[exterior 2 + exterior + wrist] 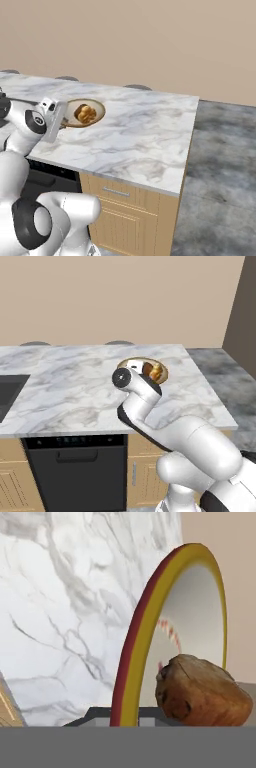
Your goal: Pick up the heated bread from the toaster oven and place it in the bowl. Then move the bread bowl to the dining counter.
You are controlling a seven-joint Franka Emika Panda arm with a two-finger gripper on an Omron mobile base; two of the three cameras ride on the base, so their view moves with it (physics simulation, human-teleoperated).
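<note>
Right base view shows the shallow tan-rimmed bowl (96, 106) held in the air above the white grey-veined marble worktop (145, 135), with the lumpy golden-orange bread (85, 114) lying inside. At the bowl's near rim, the gripper (64, 125) has its two dark fingertips clamped on that rim.

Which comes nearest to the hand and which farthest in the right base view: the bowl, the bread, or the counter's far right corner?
1. The bowl: its left rim lies right at the hand.
2. The bread: inside the bowl, just beyond that rim.
3. The dining counter: its far right corner lies well to the right.
</note>
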